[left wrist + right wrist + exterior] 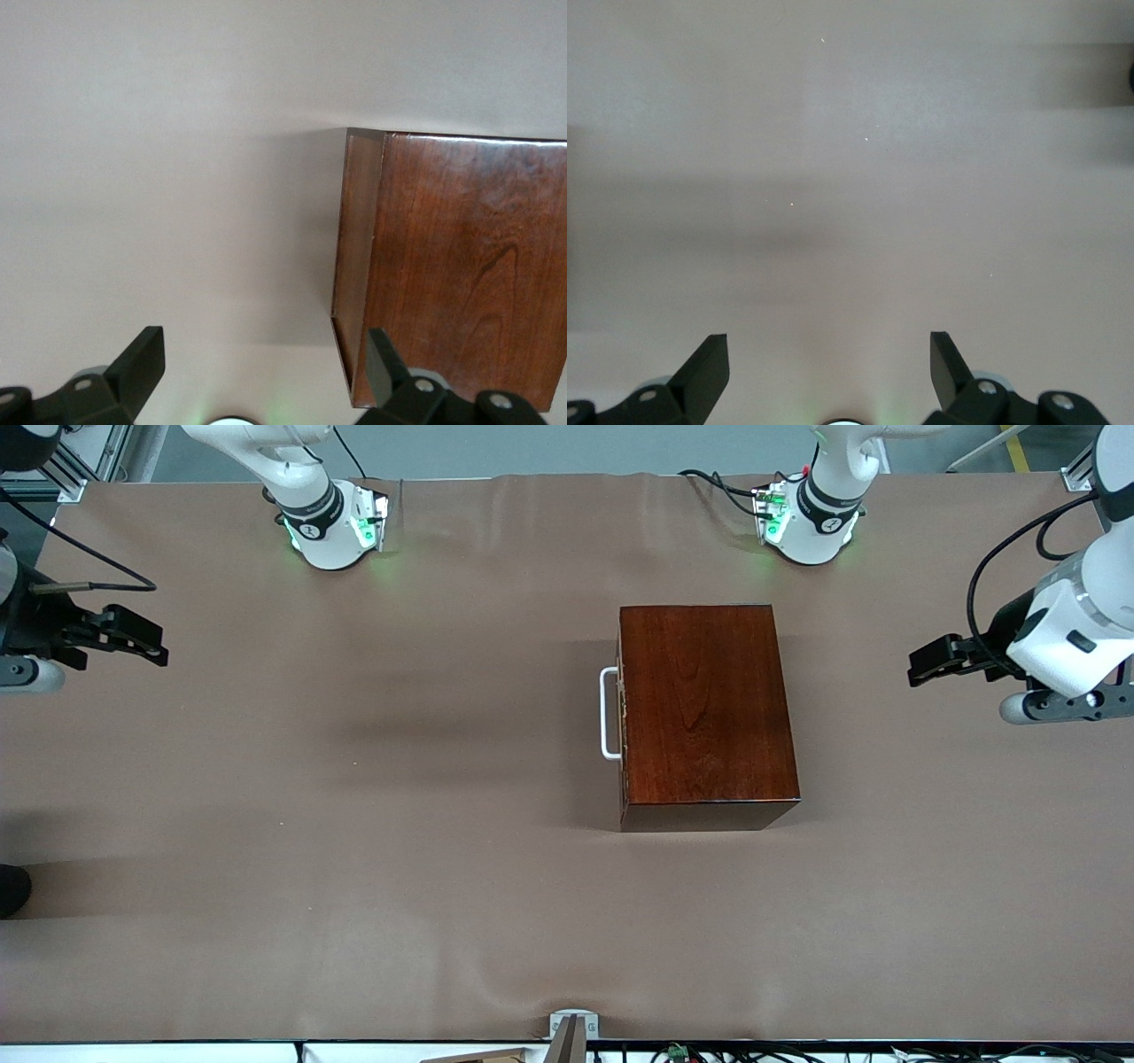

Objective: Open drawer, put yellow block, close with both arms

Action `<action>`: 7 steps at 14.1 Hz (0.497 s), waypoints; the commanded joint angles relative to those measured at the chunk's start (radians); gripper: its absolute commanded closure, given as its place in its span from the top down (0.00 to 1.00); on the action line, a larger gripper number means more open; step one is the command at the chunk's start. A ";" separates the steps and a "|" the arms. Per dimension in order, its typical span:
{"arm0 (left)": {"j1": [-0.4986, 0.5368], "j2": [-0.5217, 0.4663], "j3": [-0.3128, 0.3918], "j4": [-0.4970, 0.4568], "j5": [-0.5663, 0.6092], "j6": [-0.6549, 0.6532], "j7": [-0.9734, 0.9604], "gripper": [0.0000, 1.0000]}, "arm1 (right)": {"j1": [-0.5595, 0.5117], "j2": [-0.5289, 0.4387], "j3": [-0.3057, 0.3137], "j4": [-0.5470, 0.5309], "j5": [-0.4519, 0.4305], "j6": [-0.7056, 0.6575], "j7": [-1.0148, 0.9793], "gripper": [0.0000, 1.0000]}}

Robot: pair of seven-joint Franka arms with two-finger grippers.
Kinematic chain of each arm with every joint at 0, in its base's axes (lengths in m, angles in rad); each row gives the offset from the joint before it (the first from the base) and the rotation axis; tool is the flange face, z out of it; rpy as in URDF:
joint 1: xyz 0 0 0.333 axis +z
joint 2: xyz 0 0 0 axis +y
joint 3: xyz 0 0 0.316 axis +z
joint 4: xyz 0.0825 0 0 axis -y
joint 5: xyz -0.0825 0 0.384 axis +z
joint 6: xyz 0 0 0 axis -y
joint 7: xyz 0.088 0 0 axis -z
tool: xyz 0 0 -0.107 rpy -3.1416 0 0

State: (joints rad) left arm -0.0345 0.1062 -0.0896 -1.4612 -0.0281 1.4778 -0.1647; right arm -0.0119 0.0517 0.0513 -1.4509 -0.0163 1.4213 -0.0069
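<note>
- Drawer (624,713): fully shut inside the dark reddish-brown box (704,708), which sits on the desk (354,850) toward the left arm's end. The white U-shaped handle (608,713) projects from the face turned toward the right arm's end.
- Yellow block: not seen in any view; judged to be inside the drawer.
- Left gripper (921,666): raised over the desk at its own end, clear of the box, fingers spread wide, empty.
- Right gripper (142,642): raised over bare desk at its own end, well apart from the handle, fingers wide, empty.
- Step in hand, judged: drawing both arms back, the job done.
- Materials: box is glossy varnished wood with visible grain and sharp edges; handle is a smooth thin bar; desk cover is matte brown, slightly rippled.
</note>
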 commanded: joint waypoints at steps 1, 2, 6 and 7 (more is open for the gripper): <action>-0.005 -0.131 0.042 -0.154 -0.018 0.076 0.068 1.00 | -0.004 -0.056 0.004 -0.037 -0.004 -0.010 -0.005 1.00; -0.007 -0.152 0.044 -0.181 -0.018 0.100 0.071 1.00 | -0.002 -0.062 0.004 -0.049 -0.005 -0.008 -0.005 1.00; -0.004 -0.142 0.042 -0.176 -0.016 0.107 0.070 1.00 | -0.002 -0.064 0.008 -0.049 -0.004 -0.001 -0.005 1.00; -0.005 -0.135 0.039 -0.176 -0.015 0.107 0.065 1.00 | -0.003 -0.064 0.010 -0.049 -0.004 -0.001 -0.007 1.00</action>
State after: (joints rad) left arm -0.0357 -0.0218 -0.0535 -1.6111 -0.0281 1.5618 -0.1108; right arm -0.0108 0.0176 0.0548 -1.4659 -0.0163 1.4087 -0.0069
